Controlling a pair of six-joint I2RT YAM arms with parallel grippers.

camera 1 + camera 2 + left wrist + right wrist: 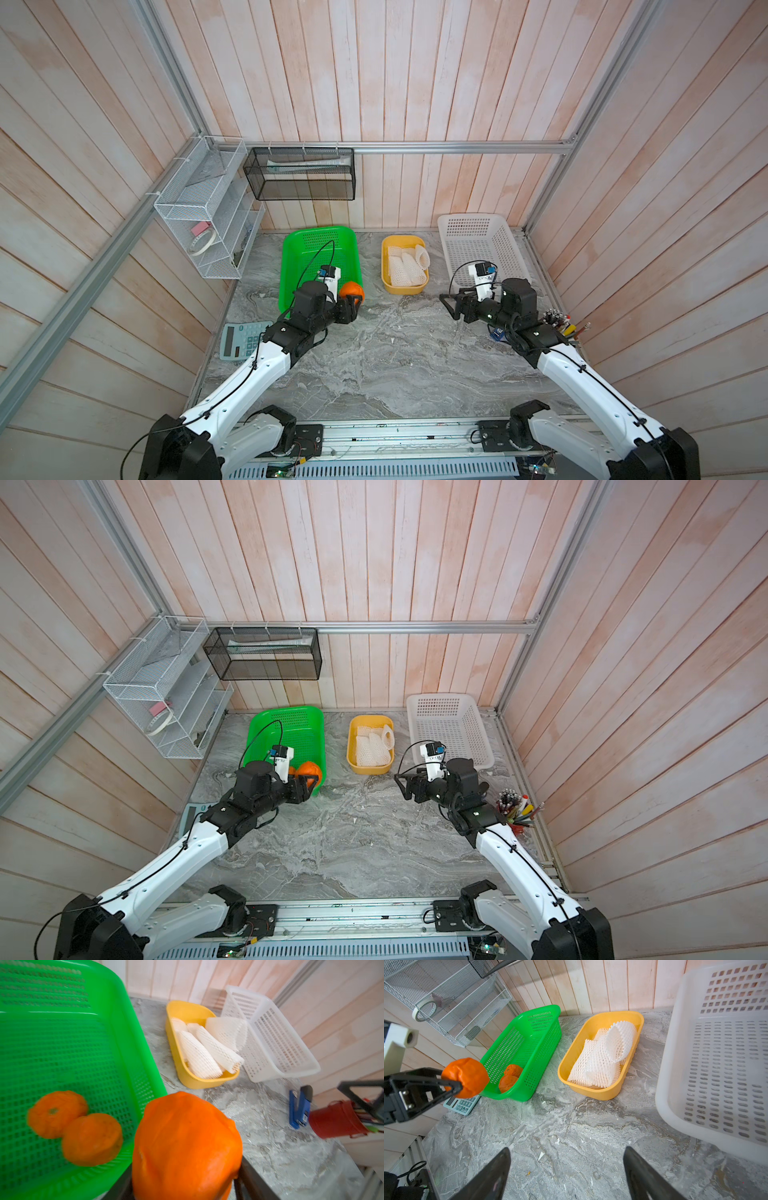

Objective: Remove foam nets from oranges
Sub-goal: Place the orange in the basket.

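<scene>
The left gripper (452, 1084) is clenched on a bare orange (466, 1077) at the left of the right wrist view, beside the near corner of the green basket (548, 1009). The fruit seems soft: its skin is dented, so a gentle squeeze across the widest part is best, and the round peel may slip. Two more oranges (57, 1113) lie inside this basket, touching each other. The right gripper (451, 305) is released and empty, right of centre in a top view. The foam nets (600, 1059) rest in the yellow tub (593, 1093) in the middle; they are light and crushable, perhaps three, the pile is not clear.
</scene>
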